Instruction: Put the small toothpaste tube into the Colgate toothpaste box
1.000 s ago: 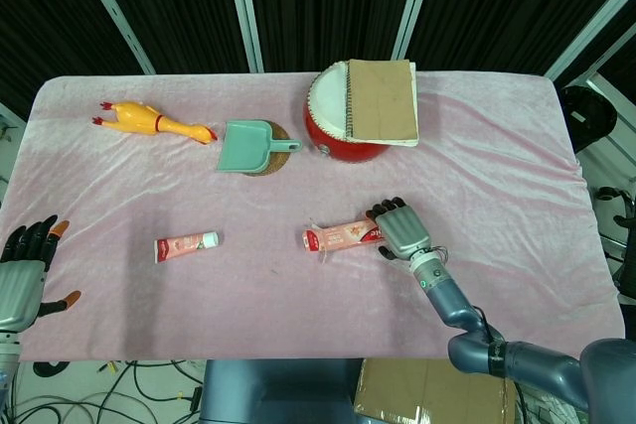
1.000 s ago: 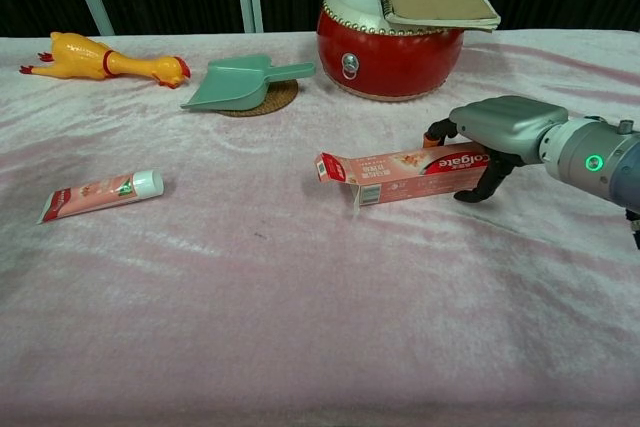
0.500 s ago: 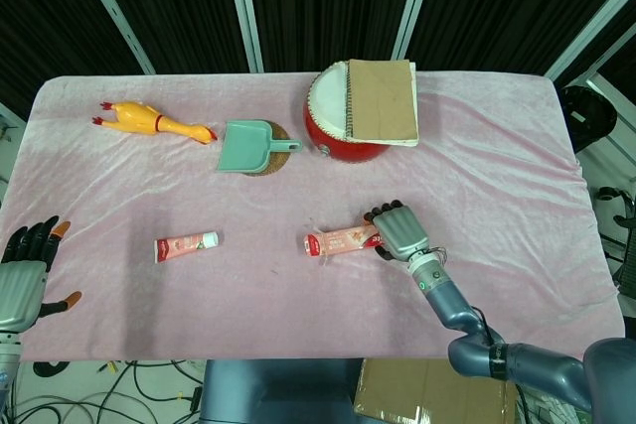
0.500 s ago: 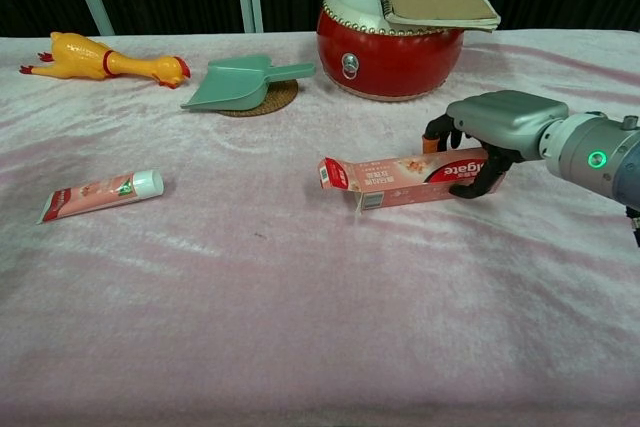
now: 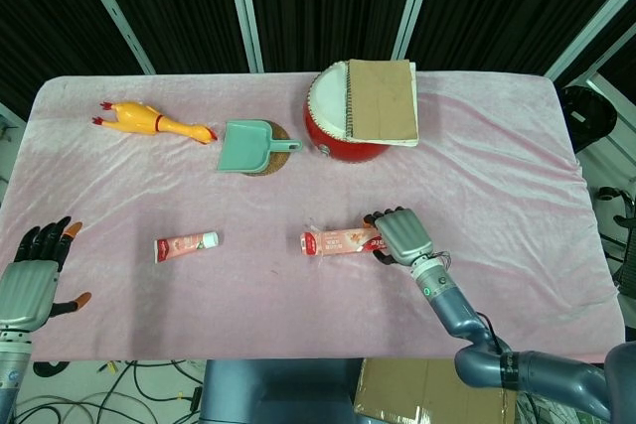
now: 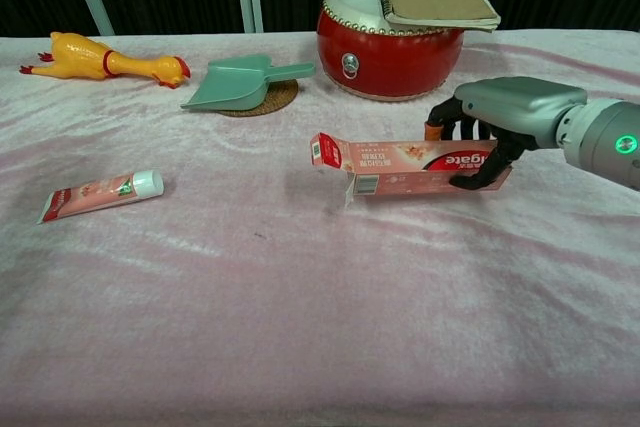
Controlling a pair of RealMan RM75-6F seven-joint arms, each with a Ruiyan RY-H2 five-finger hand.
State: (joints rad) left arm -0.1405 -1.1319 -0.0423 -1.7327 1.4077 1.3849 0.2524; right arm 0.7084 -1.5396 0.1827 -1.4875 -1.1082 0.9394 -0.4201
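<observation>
The small toothpaste tube (image 5: pixel 185 244) (image 6: pixel 100 193) lies flat on the pink cloth at the left, white cap pointing right. The red and pink Colgate box (image 5: pixel 339 239) (image 6: pixel 405 166) is held just above the cloth, its open flaps facing left. My right hand (image 5: pixel 399 233) (image 6: pixel 495 119) grips the box's right end from above. My left hand (image 5: pixel 33 280) hovers at the table's near left edge, fingers spread, holding nothing; the chest view does not show it.
A yellow rubber chicken (image 5: pixel 151 121) lies at the back left. A green dustpan (image 5: pixel 248 145) rests on a round mat. A red drum (image 5: pixel 338 124) with a notebook (image 5: pixel 382 99) on top stands at the back centre.
My right hand has closed on the box and lifted it off the cloth, turning it level. The left hand has shifted slightly towards the table.
</observation>
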